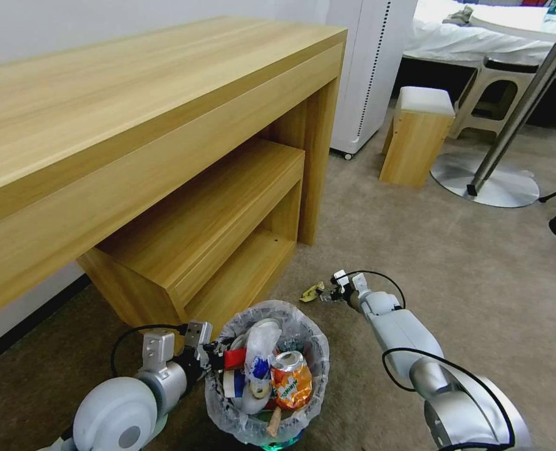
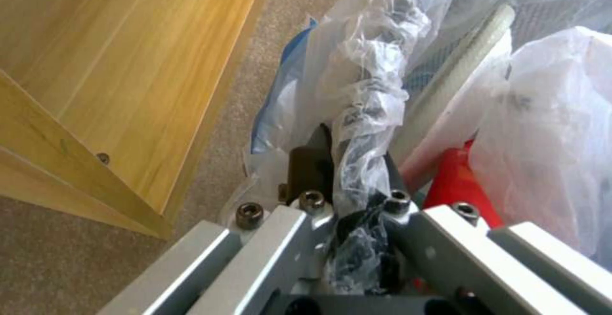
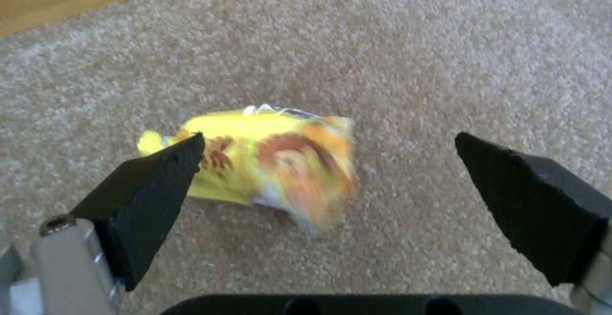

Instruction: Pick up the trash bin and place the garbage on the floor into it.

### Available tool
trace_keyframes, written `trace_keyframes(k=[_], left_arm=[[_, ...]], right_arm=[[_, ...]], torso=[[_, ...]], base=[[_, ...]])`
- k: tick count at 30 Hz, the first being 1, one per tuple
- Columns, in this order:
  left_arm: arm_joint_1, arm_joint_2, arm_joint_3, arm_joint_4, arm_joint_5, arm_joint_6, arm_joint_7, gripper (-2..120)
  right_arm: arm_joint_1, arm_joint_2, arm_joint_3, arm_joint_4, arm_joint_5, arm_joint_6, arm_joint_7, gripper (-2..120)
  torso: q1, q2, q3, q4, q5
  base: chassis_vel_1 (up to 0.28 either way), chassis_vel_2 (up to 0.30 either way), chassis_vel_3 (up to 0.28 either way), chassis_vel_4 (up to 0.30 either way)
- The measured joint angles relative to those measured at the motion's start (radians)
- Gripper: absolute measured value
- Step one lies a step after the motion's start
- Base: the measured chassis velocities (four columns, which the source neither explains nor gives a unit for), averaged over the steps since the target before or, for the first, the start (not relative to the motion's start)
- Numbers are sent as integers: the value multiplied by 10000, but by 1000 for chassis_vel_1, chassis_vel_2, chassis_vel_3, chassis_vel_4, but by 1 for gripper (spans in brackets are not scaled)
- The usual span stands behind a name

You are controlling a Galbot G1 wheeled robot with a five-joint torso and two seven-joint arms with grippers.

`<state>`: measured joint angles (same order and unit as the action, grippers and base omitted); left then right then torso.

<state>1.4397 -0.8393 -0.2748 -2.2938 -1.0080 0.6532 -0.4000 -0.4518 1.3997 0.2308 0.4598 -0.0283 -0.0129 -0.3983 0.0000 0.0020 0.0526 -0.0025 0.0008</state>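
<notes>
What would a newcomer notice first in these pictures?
First, the bin at the bottom of the head view, full of litter with an orange can on top; the left hand grips its bagged rim. Next, the right hand, open, low over a yellow wrapper on the carpet by the wooden desk.

Bin liner point(image 1: 309, 341): thin crinkly clear plastic, glossy. Can point(image 1: 292, 379) inside: shiny printed metal, dented. Wrapper point(image 3: 267, 159) on floor: glossy yellow film. Floor point(image 1: 478, 263): matt short-pile carpet, rough. Desk point(image 1: 134, 125): smooth wood-grain, satin. Right gripper point(image 3: 328, 162) fingers point(image 3: 153, 190): matt black rubbery pads on brushed metal.
</notes>
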Motion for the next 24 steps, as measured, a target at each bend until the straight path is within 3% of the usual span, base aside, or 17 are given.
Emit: trace_keyframes(k=[24], left_arm=[[144, 48, -57, -63, 98, -74, 35, 0]], right_arm=[[187, 257, 79, -532, -175, -436, 627, 100]], torso=[[0, 0, 0, 0, 0]], base=[[0, 0, 0, 0]])
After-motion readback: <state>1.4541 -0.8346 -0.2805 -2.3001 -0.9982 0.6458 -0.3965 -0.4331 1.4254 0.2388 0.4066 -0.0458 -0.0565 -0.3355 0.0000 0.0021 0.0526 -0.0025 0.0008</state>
